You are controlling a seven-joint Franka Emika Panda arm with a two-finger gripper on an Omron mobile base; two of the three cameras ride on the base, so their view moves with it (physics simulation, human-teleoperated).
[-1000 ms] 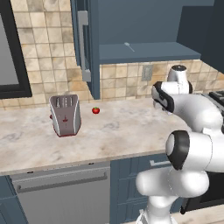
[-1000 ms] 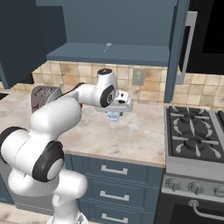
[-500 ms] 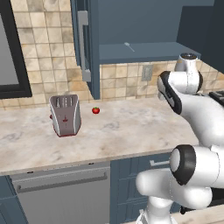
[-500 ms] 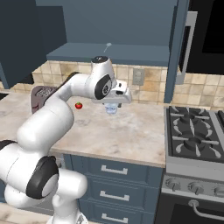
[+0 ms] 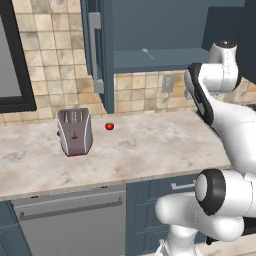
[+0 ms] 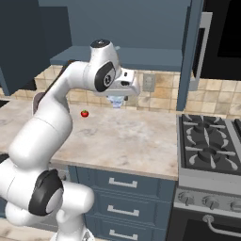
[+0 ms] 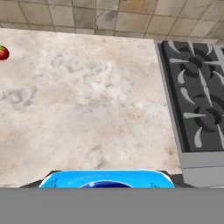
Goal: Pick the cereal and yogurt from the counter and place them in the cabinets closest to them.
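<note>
The robot's claw [image 6: 117,100] hangs in mid-air above the beige marbled counter [image 6: 122,141], just below the open blue shelf of the wall cabinets [image 6: 141,59]. Its jaws are partly closed around the yogurt [image 6: 117,100], a small light-blue and white cup that shows beneath the wrist in the right base view and as a bright blue rim between the finger tips in the hand view. The cup is lifted clear of the worktop, and bare stone lies directly under it.

Below the claw and off toward the arm's left, a small red tomato [image 6: 84,113] sits on the counter near the tiled wall. Farther out on that same side stands a grey toaster [image 5: 74,131], well apart from the claw. On the opposite side, the black gas stove [image 6: 212,146] adjoins the counter's end, its burner grates lower than the claw and to the right of it.

Above and behind the claw, the shelf runs along the wall, and an open cabinet door [image 5: 98,47] with a long grey bar handle stands beyond the tomato's side. The cereal cannot be made out.
</note>
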